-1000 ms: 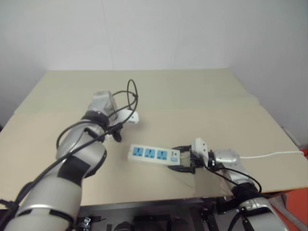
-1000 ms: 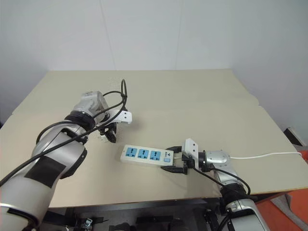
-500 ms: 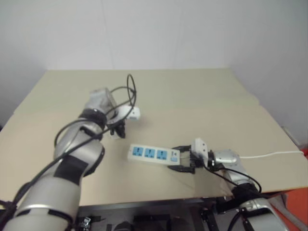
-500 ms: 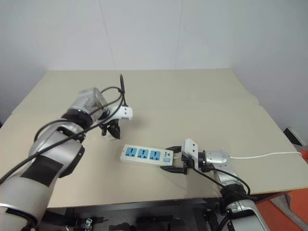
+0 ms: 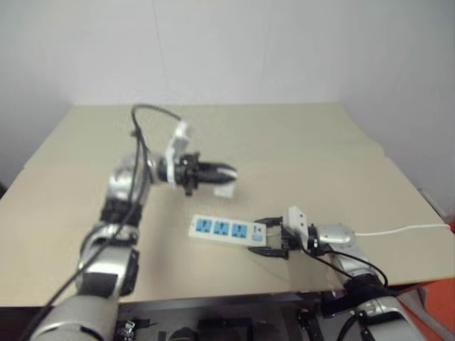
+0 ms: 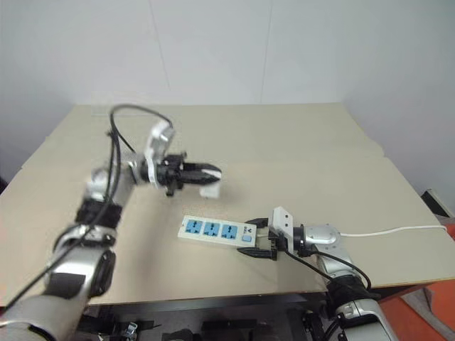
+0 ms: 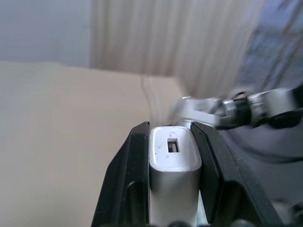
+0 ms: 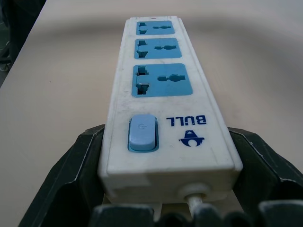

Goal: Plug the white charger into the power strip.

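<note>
1. Charger (image 7: 173,163) first: the white charger is sitting between the two black fingers (image 7: 127,189) of my left gripper (image 5: 222,171), pinched on both flanks, with its slotted end face pointing up.
2. I am holding that gripper above the table (image 5: 298,142), fingers lying about level and pointing toward my right side, with the charger hanging at their tips.
3. My right gripper (image 6: 257,239) is clasping the power strip (image 6: 217,230) at its switch end, one finger (image 8: 71,175) along each long side, jaws spread to the strip's width.
4. The power strip is lying flat near the front edge of the table, its three blue sockets facing up in a row, all unoccupied, the blue switch (image 8: 142,133) nearest my right wrist.
5. The thin white cord (image 5: 398,229) is trailing off toward the table's right edge.
6. The charger is hovering behind the strip and above it, not touching it.
7. Bare tabletop is stretching behind and to both sides of the strip, while the front edge is running close by.
</note>
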You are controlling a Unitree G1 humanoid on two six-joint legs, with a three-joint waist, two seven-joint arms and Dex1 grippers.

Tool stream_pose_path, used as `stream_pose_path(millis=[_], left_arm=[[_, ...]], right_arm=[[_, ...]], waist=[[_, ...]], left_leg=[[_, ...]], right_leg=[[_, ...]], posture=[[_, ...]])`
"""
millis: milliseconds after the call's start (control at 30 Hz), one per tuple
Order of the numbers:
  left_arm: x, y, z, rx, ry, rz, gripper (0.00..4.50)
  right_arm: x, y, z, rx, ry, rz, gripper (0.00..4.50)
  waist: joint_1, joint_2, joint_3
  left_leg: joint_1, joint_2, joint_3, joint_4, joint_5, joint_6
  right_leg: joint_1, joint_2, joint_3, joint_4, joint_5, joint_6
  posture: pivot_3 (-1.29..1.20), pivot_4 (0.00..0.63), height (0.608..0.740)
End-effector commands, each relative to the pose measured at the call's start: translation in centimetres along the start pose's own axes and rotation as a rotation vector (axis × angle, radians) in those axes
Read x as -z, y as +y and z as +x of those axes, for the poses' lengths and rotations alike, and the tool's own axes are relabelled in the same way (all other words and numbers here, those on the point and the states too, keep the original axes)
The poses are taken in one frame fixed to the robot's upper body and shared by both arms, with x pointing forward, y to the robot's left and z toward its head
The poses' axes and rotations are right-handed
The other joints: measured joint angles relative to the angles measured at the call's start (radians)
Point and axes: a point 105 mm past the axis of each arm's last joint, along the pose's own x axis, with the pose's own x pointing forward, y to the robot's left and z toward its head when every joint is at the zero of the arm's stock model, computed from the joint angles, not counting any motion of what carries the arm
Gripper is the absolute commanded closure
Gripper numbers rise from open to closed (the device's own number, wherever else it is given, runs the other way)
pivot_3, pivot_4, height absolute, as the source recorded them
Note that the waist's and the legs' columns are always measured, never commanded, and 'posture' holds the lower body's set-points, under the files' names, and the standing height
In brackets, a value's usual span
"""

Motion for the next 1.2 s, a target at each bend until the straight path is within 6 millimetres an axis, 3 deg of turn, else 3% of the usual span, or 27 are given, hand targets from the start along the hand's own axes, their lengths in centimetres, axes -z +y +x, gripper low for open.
stream_pose_path(millis=[33,200,367,633,1200], left_arm=[[-2.1,-1.9,0.1,0.109,-0.110,0.054,3.48],[2.3,-1.9,0.9,0.121,-0.006,0.098,3.48],[4.7,-1.5,1.6,0.128,0.068,0.171,3.48],[5.3,-1.1,2.6,0.149,0.052,0.168,3.48],[7.3,-1.0,2.3,0.134,0.096,0.070,3.48]], right_arm=[[1.1,1.4,0.8,-0.056,0.035,0.036,1.07],[1.1,1.5,1.0,-0.059,0.035,0.034,1.07],[1.0,1.7,1.2,-0.076,0.028,0.039,1.07],[1.0,2.2,1.3,-0.090,0.030,0.042,1.07],[1.1,2.4,1.7,-0.089,0.044,0.029,1.07]], waist=[[-0.001,0.000,0.000],[0.000,0.001,-0.001],[0.001,0.001,-0.001],[0.001,0.001,-0.001],[0.000,0.000,-0.001]], left_leg=[[0.001,0.000,0.000,0.000,0.000,0.000],[0.005,0.000,0.001,-0.001,0.000,0.000],[0.004,-0.001,0.001,-0.001,0.000,0.000],[0.003,-0.001,0.001,-0.001,0.000,0.000],[0.004,-0.001,0.001,-0.002,0.000,0.000]], right_leg=[[0.000,0.000,0.000,0.000,0.000,0.000],[0.003,0.000,0.001,0.000,0.000,0.000],[0.003,0.000,0.001,-0.002,0.000,0.000],[0.003,0.000,0.001,-0.002,0.000,0.000],[0.003,0.001,0.001,-0.004,0.000,0.000]], posture=[[0.00,0.150,0.740],[0.00,0.150,0.740],[0.00,0.150,0.740],[0.00,0.150,0.740],[0.00,0.150,0.740]])
